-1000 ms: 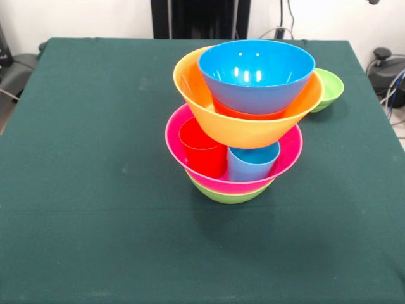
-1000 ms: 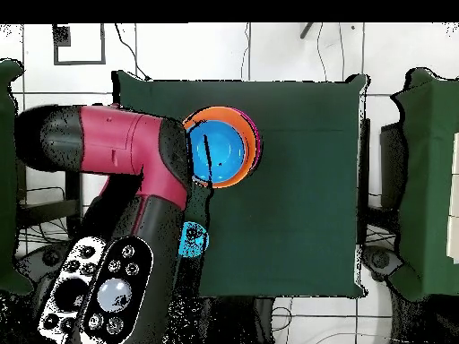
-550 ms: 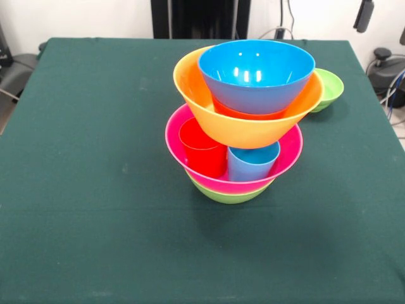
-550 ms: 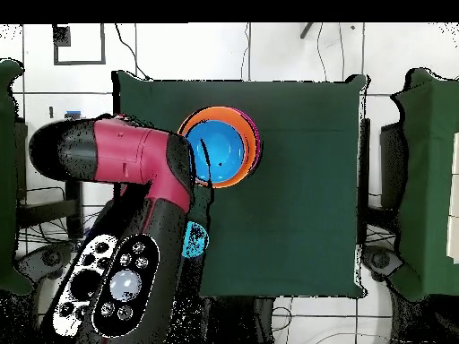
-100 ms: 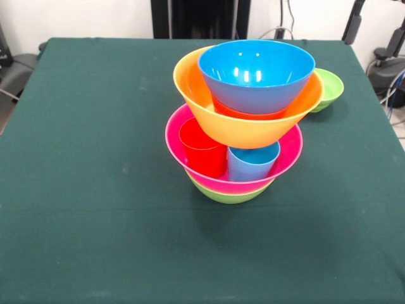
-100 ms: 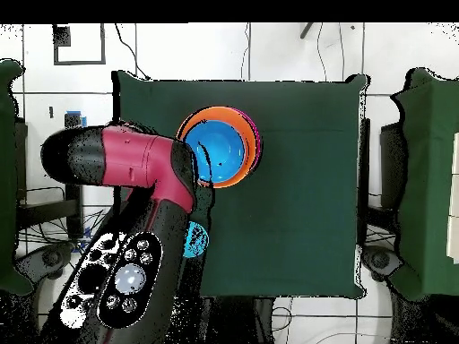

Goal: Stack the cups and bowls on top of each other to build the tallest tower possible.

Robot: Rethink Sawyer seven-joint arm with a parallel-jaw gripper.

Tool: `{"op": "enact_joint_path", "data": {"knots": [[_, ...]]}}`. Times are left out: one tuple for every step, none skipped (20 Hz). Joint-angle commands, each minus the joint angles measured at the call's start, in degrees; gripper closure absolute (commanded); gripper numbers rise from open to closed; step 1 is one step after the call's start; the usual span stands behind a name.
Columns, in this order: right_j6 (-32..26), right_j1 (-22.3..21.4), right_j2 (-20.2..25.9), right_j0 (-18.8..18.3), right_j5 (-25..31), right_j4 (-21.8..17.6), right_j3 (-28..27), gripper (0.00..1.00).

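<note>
The tower stands mid-table: a green bowl at the bottom and a pink bowl on it. In the pink bowl stand a red cup and a light blue cup. On them rests a yellow-orange bowl with an orange bowl's rim showing inside. A blue bowl tops the tower. A small green bowl sits on the cloth behind it to the right. A dark part of my gripper hangs at the top right edge, apart from everything. No yellow cup shows.
In the overhead view my red arm reaches over the table's left side beside the tower, and a small bluish round thing shows next to it. The green cloth table ends just behind the small green bowl.
The dark gripper part has come down further into the front view's top right corner. In the overhead view the arm has shifted slightly. The tower has not moved.
</note>
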Motion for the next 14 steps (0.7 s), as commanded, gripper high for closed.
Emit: {"op": "enact_joint_path", "data": {"knots": [[4.48,3.89,7.91,-0.27,-3.65,-2.24,6.14,0.00],[4.65,4.05,8.10,-0.29,-4.13,-2.12,6.38,0.00],[5.05,4.35,7.84,-0.19,-4.02,-2.22,6.24,0.00],[5.44,4.56,7.43,0.06,-3.92,-2.42,6.11,0.00],[5.78,4.59,7.12,0.40,-3.88,-2.59,6.27,0.00],[5.88,4.74,6.95,0.52,-3.90,-2.74,6.34,0.00],[5.90,5.04,6.93,0.53,-4.20,-2.86,6.33,0.00],[5.84,5.42,7.04,0.47,-4.66,-2.94,6.35,0.00],[5.77,5.79,7.15,0.41,-5.12,-3.03,6.37,0.00],[5.70,6.06,7.45,0.27,-5.43,-2.93,6.53,0.00],[5.33,6.16,8.12,-0.10,-5.70,-2.66,6.89,0.00],[5.32,6.35,8.14,-0.07,-5.93,-2.71,6.98,0.00],[5.37,6.47,8.10,0.02,-6.05,-2.71,7.15,0.00],[5.62,6.64,7.96,0.22,-6.28,-2.69,7.31,0.00]]}}
